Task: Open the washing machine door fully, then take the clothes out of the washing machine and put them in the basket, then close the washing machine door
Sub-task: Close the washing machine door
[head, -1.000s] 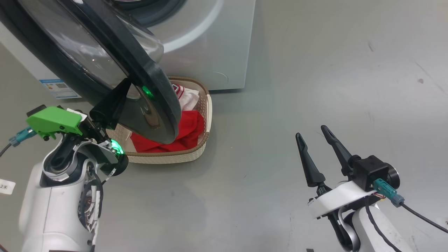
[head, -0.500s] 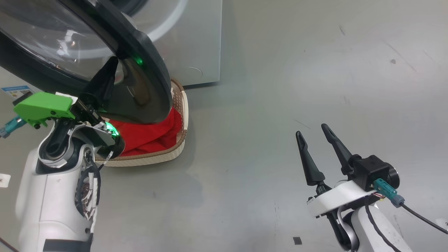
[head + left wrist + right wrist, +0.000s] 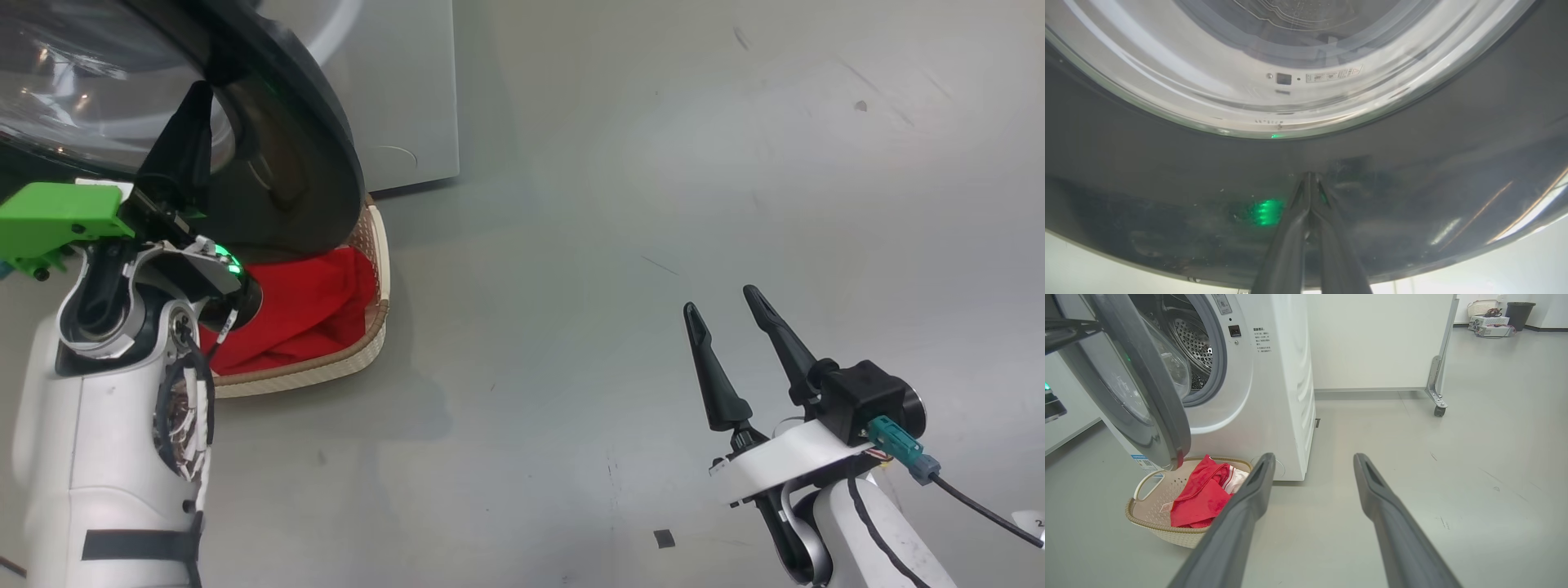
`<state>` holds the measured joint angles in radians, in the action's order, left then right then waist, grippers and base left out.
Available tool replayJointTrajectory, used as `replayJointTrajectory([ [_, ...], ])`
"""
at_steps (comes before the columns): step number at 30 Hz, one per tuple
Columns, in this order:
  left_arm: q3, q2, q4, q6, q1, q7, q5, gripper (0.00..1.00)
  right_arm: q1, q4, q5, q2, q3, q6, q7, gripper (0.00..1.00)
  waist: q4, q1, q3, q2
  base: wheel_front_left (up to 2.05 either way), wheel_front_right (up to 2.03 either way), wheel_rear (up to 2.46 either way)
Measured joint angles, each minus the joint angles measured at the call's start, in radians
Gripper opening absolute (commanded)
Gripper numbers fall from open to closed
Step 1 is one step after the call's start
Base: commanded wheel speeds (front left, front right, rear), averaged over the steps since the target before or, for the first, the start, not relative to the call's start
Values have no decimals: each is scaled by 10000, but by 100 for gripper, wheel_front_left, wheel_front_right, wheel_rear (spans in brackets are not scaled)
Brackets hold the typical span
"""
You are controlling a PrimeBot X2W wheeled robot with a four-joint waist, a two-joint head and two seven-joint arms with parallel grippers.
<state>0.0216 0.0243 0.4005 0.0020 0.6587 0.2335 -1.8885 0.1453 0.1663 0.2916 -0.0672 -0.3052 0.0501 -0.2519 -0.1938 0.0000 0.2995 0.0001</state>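
Red clothes (image 3: 1196, 498) lie in the basket (image 3: 1152, 526); our left gripper (image 3: 1310, 176), clenched, touches the door (image 3: 1147, 171) rim; our right gripper (image 3: 1313, 458) stands spread, empty.

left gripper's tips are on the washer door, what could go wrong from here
1. The left gripper is shut, with only its tips on the glossy rim of the washing machine door, so they could slide off during a push.
2. The red clothes bunch above the rim of the basket, close to the door's lower edge. The door might snag them as it swings.
3. The door stands ajar from the washing machine; a weak push may leave it unlatched.
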Motion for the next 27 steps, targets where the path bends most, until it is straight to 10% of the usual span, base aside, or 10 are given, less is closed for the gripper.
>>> replayJointTrajectory([
  [27,33,52,832,13,1343,-836,510,0,51,-451,134,130,351,-190,-2,100,-852,0,819,0,0,0,0],
])
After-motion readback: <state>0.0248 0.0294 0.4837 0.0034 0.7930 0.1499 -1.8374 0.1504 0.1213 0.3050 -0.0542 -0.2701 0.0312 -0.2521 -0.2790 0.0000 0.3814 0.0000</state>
